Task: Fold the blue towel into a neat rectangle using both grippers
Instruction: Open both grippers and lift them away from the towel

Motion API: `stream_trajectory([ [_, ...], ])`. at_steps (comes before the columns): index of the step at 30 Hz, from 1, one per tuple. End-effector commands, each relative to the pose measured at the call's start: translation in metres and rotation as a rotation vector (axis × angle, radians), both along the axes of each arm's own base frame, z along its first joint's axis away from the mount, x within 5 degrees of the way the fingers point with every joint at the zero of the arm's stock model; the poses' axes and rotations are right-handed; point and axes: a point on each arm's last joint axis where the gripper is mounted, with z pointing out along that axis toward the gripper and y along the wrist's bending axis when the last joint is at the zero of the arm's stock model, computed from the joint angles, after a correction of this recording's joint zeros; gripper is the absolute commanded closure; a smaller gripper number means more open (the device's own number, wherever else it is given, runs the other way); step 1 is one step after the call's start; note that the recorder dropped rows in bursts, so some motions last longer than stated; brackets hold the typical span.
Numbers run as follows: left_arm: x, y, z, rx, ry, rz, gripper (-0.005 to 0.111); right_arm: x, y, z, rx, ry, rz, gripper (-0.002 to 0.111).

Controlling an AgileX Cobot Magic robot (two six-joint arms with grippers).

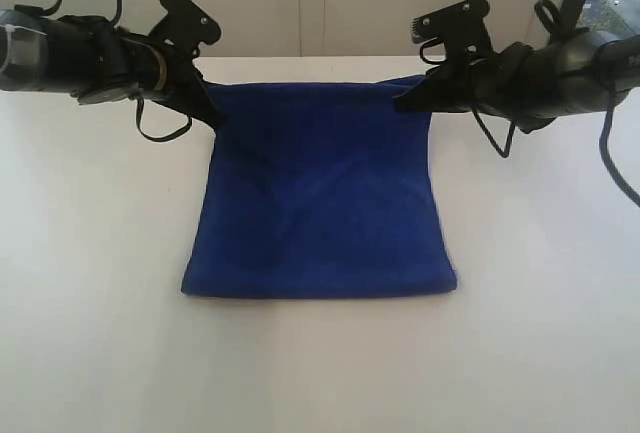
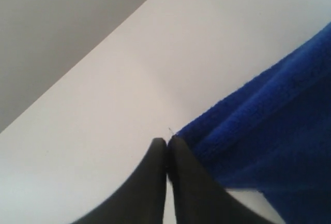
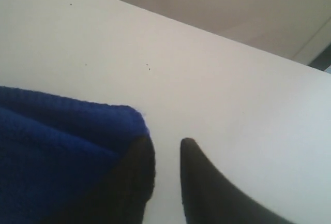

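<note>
End effectors low, at blue towel corners

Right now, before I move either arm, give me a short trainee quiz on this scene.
1. True or false: the blue towel hangs over the edge of the white table.
2. Whose jaws show a clear gap? A: left gripper; B: right gripper.
3. Fill in: each gripper sits at a towel ____.
Key: 1 false; 2 B; 3 corner.
</note>
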Motion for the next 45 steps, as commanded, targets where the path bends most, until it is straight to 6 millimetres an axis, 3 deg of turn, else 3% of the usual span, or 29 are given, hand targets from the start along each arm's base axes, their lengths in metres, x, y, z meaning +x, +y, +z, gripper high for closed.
stream_trajectory([
  [1,0.002,0.011,0.0,0.047,0.012,0.052,0.074,0.002,-0.005,0.0,-0.013,-0.018,-0.02,0.07],
  [5,0.002,0.011,0.0,0.047,0.012,0.052,0.053,0.002,-0.005,-0.001,-0.012,-0.017,-0.019,0.064],
  [9,0.001,0.016,0.0,0.067,0.034,0.105,0.052,-0.002,-0.002,0.01,0.027,0.008,0.007,0.064],
  [13,-0.004,0.024,0.016,0.003,0.059,0.237,0.052,-0.01,0.005,0.028,0.07,0.047,0.071,0.065],
  [16,-0.011,0.028,0.033,-0.08,0.078,0.319,0.058,-0.019,0.012,0.044,0.112,0.095,0.14,0.072],
  [18,-0.018,0.03,0.045,-0.134,0.106,0.381,0.069,-0.026,0.016,0.054,0.139,0.133,0.192,0.08],
  [20,-0.027,0.033,0.055,-0.132,0.141,0.444,0.083,-0.035,0.021,0.063,0.16,0.179,0.251,0.089],
  [21,-0.036,0.034,0.061,-0.121,0.186,0.485,0.097,-0.043,0.025,0.07,0.189,0.225,0.292,0.1],
  [23,-0.051,0.034,0.067,-0.083,0.293,0.489,0.107,-0.054,0.027,0.075,0.237,0.317,0.298,0.108],
  [28,-0.086,0.009,0.066,-0.106,0.569,0.304,0.107,-0.087,0.017,0.084,0.224,0.58,0.17,0.108],
  [35,-0.135,-0.019,0.056,-0.053,0.617,0.195,0.107,-0.132,0.011,0.077,0.236,0.604,0.141,0.108],
  [40,-0.149,-0.027,0.064,-0.058,0.64,0.172,0.107,-0.151,0.009,0.072,0.277,0.666,0.095,0.108],
  [45,-0.156,-0.023,0.076,-0.122,0.65,0.243,0.107,-0.17,0.008,0.069,0.304,0.696,0.06,0.108],
])
